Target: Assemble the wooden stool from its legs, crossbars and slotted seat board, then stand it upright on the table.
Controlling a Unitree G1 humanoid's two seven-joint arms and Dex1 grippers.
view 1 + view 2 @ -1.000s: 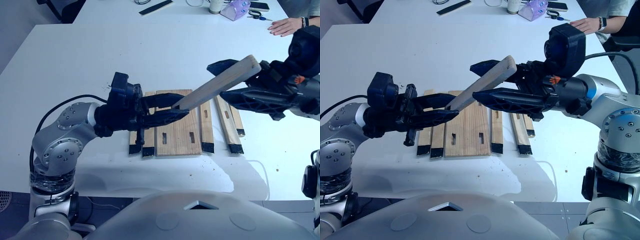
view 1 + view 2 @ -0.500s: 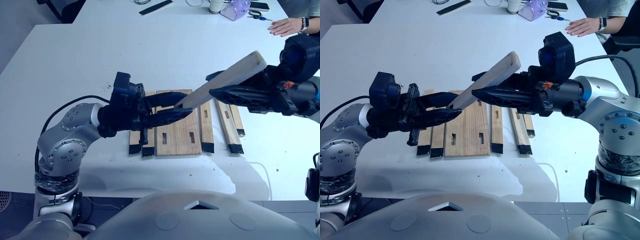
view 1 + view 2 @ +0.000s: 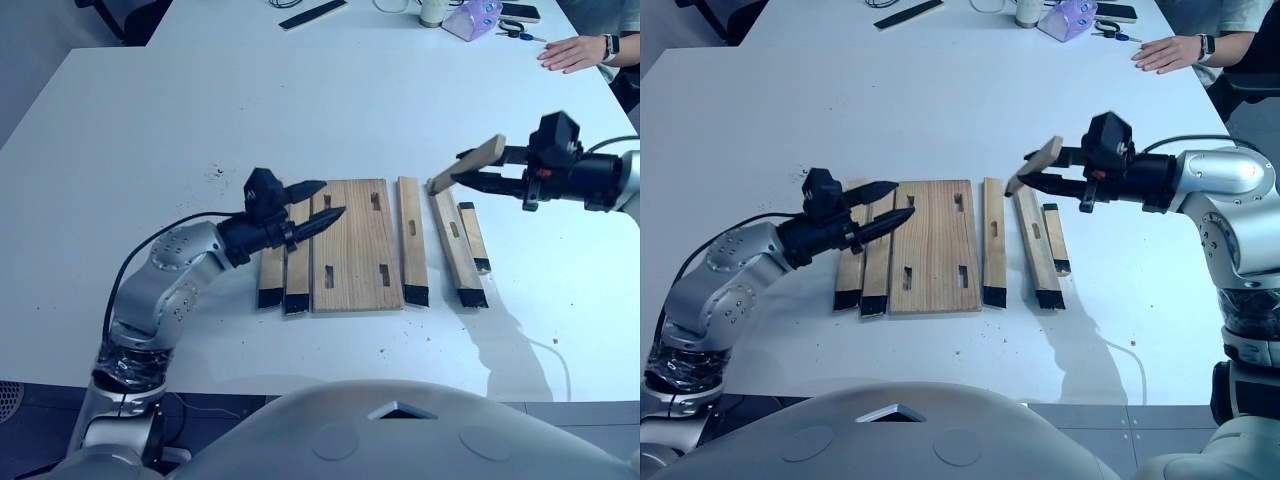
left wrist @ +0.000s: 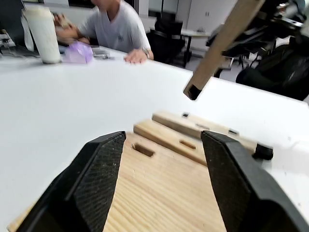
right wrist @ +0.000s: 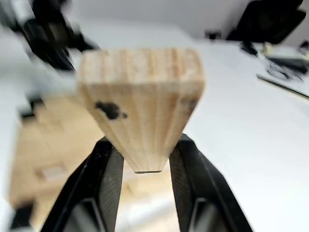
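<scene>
Left gripper [image 3: 330, 198] hung partly open and empty, just over the left edge of the slotted seat board [image 3: 355, 250], which lay flat on the counter [image 3: 150, 120]. Right gripper [image 3: 468, 170] pinched a leg [image 3: 488, 152], tilted above the loose pieces [image 3: 452, 240] on the right. My guess: lower the leg to the table by those loose pieces and let go. A second earlier the leg had been over the board; both arms had since pulled apart.

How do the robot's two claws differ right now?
The right gripper is shut on a wooden bar, holding it tilted above the table; the left gripper is open and empty. The right sits over the loose pieces, the left over the seat board. Both are black and two-fingered.
</scene>
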